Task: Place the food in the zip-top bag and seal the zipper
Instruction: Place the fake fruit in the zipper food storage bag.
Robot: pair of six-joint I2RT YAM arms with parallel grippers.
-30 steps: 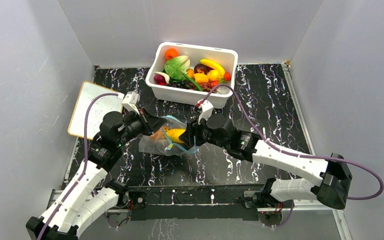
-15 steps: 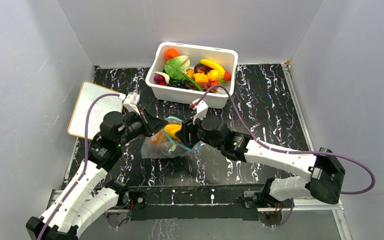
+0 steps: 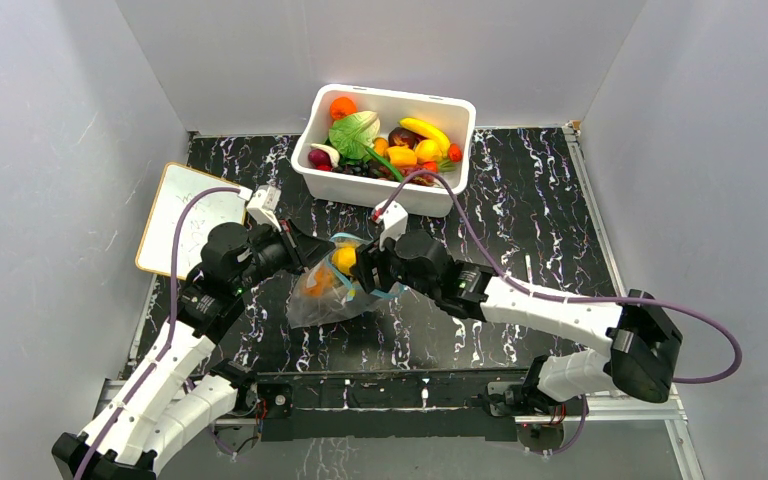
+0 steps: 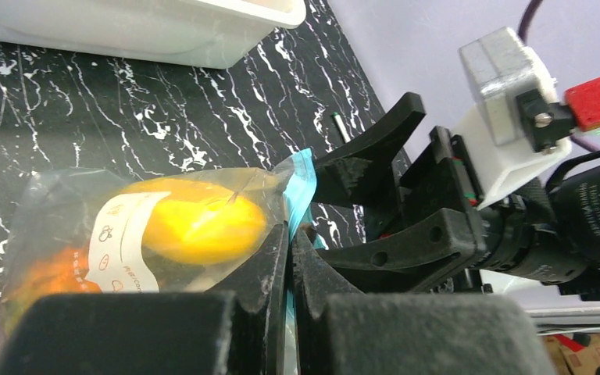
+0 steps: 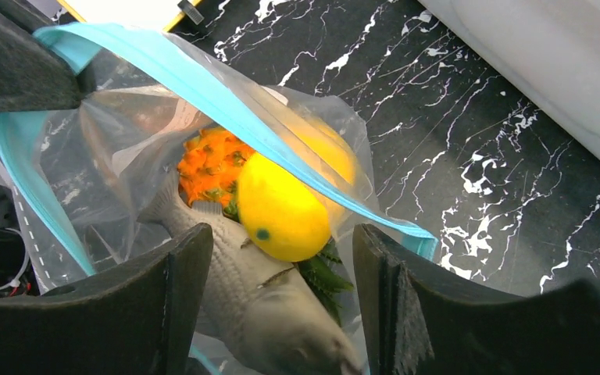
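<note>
Left end effector (image 4: 289,242): jaws pinched tight on the zipper (image 5: 226,101) at one end of the mouth. Judged purpose: it lifts that lip so the zip-top bag (image 3: 325,300) gapes toward the other arm.

Bag sits mid-desk (image 3: 540,210), between the white tub (image 3: 380,190) and the near edge, left of centre. Through the film: orange pineapple (image 5: 211,160), with yellow fruit (image 5: 281,207) just in front of it.

A grey fish (image 5: 242,289) lies in the mouth, tail inward.

Right end effector (image 5: 281,234): jaws wide, one either side of the fish, with a clear gap at one finger. Not gripping, I judge; it looks placed to feed the fish in.

Against a second ago: right arm has pushed left, jaws have spread, bag is bunched up closer to the left arm.
</note>
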